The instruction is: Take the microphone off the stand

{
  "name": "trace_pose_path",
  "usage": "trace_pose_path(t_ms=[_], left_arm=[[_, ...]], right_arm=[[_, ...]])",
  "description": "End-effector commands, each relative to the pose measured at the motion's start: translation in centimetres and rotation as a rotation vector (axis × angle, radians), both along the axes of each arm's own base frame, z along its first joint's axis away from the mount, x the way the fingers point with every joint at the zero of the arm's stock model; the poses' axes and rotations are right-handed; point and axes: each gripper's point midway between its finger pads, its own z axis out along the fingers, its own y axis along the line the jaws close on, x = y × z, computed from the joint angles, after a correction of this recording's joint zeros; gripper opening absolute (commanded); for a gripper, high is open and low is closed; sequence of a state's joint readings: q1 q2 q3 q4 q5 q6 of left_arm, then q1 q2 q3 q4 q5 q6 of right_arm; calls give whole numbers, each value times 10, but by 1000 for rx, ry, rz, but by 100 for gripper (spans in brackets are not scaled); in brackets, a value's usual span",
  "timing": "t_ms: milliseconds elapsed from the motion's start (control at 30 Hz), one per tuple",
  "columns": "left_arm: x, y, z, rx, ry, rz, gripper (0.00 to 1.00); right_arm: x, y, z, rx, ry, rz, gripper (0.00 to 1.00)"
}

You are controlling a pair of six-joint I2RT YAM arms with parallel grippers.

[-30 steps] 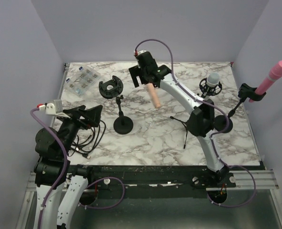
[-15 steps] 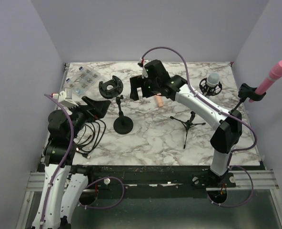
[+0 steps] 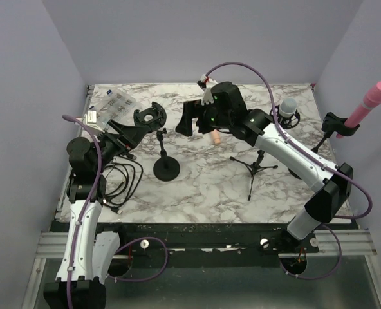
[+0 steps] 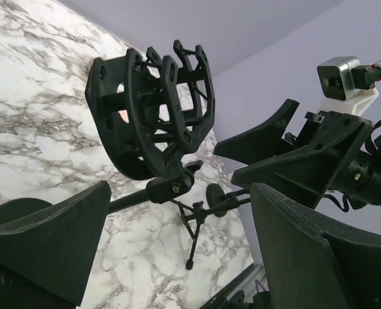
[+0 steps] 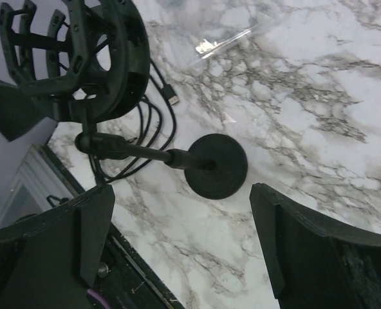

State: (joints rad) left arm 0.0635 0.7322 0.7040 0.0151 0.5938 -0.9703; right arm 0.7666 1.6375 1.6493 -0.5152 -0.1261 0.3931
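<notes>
A black round-base stand carries an empty black shock mount; the mount also shows in the left wrist view and the right wrist view. A peach microphone lies on the marble table behind it, partly under my right arm. My left gripper is open and empty just left of the mount, whose stem lies beyond its fingertips. My right gripper is open and empty to the mount's right, above the stand base.
A grey microphone in a shock mount stands back right. A pink microphone sits in a clip stand at the right edge. A small tripod stands centre right. Black cables lie front left. A clear parts box is back left.
My left arm has lowered and reached forward to the mount. My right arm has risen and drawn back, its gripper now facing the mount. The peach microphone has stayed on the table.
</notes>
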Motion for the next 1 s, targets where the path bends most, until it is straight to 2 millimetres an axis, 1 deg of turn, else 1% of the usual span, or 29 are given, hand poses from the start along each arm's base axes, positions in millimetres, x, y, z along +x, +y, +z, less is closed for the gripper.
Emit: trace_pose_path(t_ms=[0, 100, 133, 167, 267, 433, 567, 700, 733, 867, 967], left_arm=[[-10, -10, 3, -44, -63, -78, 91], [-14, -8, -8, -9, -49, -62, 91], [-15, -7, -12, 2, -42, -57, 91], [-17, -7, -14, 8, -38, -56, 91], [-21, -6, -15, 31, -50, -49, 91], [-29, -1, -9, 107, -83, -24, 95], [-35, 0, -3, 149, -103, -20, 96], [-37, 0, -2, 163, -106, -18, 96], [-37, 0, -3, 163, -102, -17, 96], [-38, -2, -3, 161, -108, -28, 96], [-39, -4, -3, 157, -109, -35, 96]], right_arm=[[-25, 24, 4, 139, 68, 140, 92], [-40, 37, 20, 258, 71, 231, 89], [-42, 41, 27, 295, 62, 249, 88], [-45, 44, 29, 321, 66, 270, 88], [-44, 55, 35, 375, 80, 298, 86], [-34, 71, 24, 392, 129, 303, 89], [-28, 78, 20, 400, 144, 303, 90], [-23, 84, 13, 397, 161, 302, 89], [-22, 85, 11, 394, 162, 299, 88], [-17, 87, 5, 392, 167, 282, 79], [-17, 90, 1, 398, 184, 288, 74]])
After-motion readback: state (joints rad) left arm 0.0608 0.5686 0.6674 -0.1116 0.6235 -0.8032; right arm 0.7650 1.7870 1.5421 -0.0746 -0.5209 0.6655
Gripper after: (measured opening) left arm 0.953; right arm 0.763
